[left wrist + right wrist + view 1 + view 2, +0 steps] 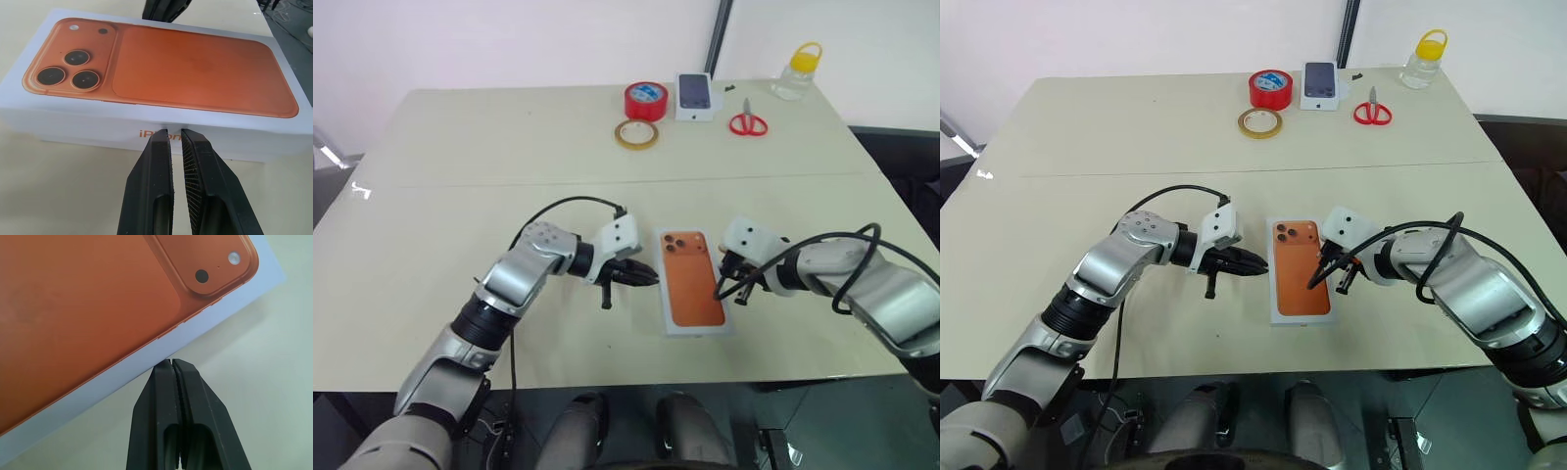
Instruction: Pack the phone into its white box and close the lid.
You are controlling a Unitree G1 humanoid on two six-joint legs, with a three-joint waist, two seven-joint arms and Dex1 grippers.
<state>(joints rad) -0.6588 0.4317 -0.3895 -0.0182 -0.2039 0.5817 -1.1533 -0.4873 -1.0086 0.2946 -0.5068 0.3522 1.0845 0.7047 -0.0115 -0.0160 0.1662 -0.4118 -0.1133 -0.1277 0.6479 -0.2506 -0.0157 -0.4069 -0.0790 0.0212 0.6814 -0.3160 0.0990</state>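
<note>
The white box (pixel 696 331) lies closed near the table's front middle. Its lid (pixel 195 68) sits on top and carries an orange picture of a phone's back with three lenses. The phone itself is hidden. My left gripper (pixel 651 277) is shut, and its tips (pixel 175 131) are at the box's left long side, right at the printed lettering. My right gripper (pixel 1314 283) is also shut. In the right wrist view its tips (pixel 171 361) meet the lid's right edge near the end with the lenses. Nothing is held in either gripper.
At the table's far side lie a red tape roll (pixel 645 100), a yellowish tape ring (pixel 635 134), a small white box with a dark phone picture (pixel 694 95), red scissors (pixel 748 121) and a yellow-capped jar (pixel 800 69). The table's front edge runs beneath the arms.
</note>
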